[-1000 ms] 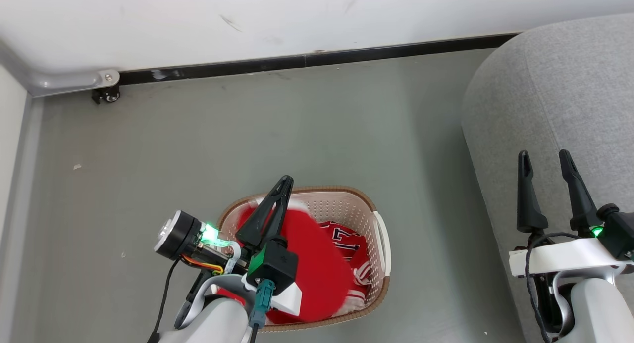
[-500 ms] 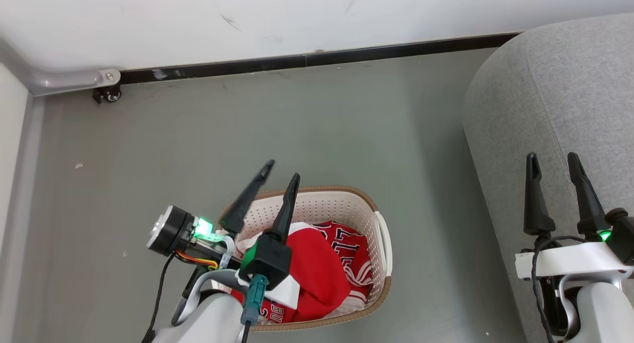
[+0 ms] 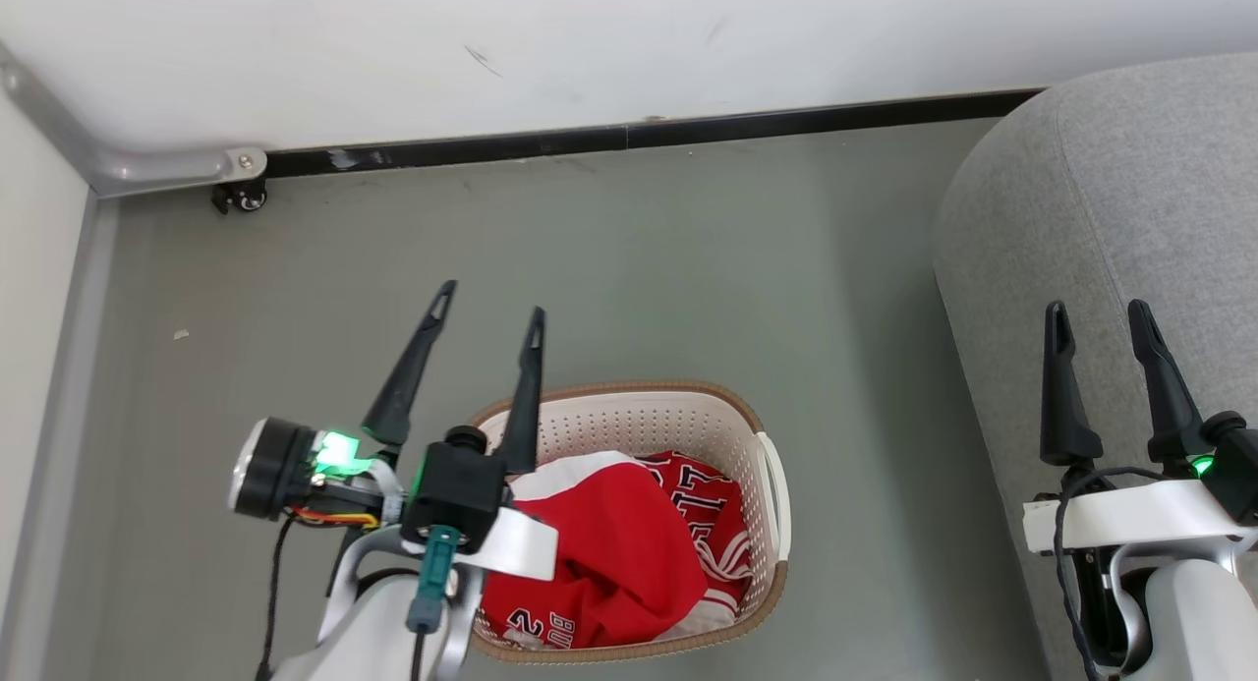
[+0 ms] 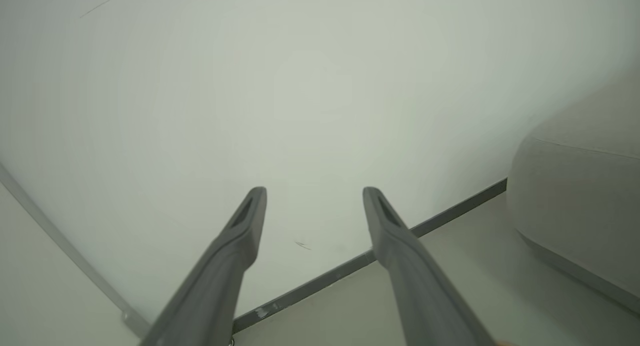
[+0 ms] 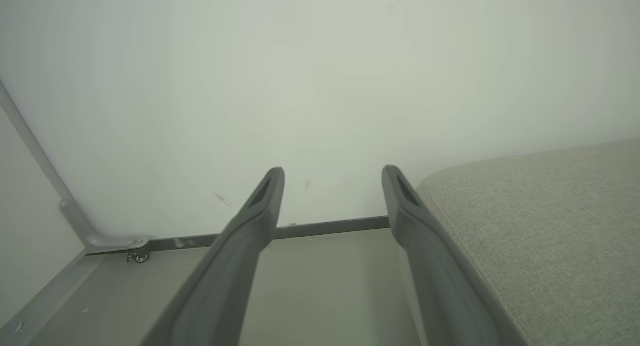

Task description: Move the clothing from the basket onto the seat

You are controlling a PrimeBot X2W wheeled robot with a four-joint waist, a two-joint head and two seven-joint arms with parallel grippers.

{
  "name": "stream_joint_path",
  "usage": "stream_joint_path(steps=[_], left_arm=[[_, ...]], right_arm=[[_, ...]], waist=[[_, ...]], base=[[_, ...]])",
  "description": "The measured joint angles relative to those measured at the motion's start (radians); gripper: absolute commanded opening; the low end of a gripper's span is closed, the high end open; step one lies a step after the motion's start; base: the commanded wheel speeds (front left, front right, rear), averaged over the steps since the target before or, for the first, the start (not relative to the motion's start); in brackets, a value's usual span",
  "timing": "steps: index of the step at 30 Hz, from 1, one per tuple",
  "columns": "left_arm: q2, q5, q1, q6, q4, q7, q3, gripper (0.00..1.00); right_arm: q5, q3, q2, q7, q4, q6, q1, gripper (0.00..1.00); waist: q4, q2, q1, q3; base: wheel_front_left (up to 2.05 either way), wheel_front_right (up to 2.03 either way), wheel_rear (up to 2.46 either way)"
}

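The red clothing [image 3: 614, 553], with white trim and block letters, lies bunched in the cream basket [image 3: 688, 416] on the floor. Above the basket's far left corner hangs my left gripper [image 3: 488, 298], open and empty, its fingers pointing at the wall. In the left wrist view my left gripper [image 4: 314, 192] shows its fingers spread against the white wall. The grey seat [image 3: 1130, 190] fills the right side. My right gripper [image 3: 1098, 311] is open with nothing in it, over the seat's near edge, and my right gripper [image 5: 332, 172] in its own view points toward the wall beside the seat [image 5: 540, 226].
A white wall [image 3: 590, 42] with a black baseboard [image 3: 629, 136] closes off the floor behind the basket. A small caster [image 3: 241, 198] under a metal frame sits in the far left corner. Bare grey floor [image 3: 639, 268] lies between basket, wall and seat.
My left gripper was shut over the red clothing, then opened and rose away to the left. The clothing settled lower in the basket. The camera view shifted slightly.
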Motion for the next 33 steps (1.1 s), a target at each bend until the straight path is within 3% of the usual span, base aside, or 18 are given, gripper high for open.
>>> stream_joint_path(steps=[15,33], left_arm=[[0.033,-0.165,0.114,0.035,-0.016,0.0,0.169,1.0],[0.059,-0.264,0.273,0.039,-0.024,0.0,0.236,1.0]], right_arm=[[-0.046,-0.006,0.0,0.0,-0.007,0.0,0.026,1.0],[-0.079,0.003,0.001,0.01,-0.048,0.0,0.101,1.0]], waist=[[0.022,0.0001,0.0,-0.063],[0.031,0.0,0.0,-0.155]], base=[[0.0,0.0,0.0],[0.0,0.0,0.0]])
